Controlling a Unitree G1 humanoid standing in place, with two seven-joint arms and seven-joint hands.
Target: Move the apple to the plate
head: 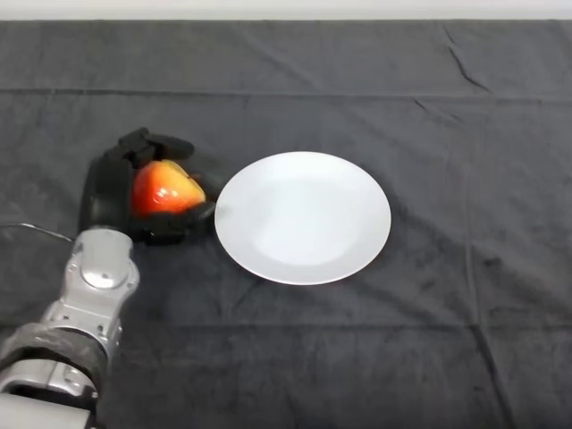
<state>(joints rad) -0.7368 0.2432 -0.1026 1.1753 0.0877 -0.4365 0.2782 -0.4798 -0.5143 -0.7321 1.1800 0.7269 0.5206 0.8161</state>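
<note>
A red and yellow apple (166,188) sits in my black left hand (105,192), just left of the white plate (304,217). The fingers curl over the apple's top and the thumb wraps under its near side, so the hand is shut on it. The apple's right edge is close to the plate's left rim and I cannot tell whether it rests on the cloth or is lifted. The plate is bare and lies flat in the middle of the table. My silver-grey arm (89,299) comes in from the lower left.
The table is covered by a dark wrinkled cloth (429,357). A fold line runs across the cloth at the far side (357,96).
</note>
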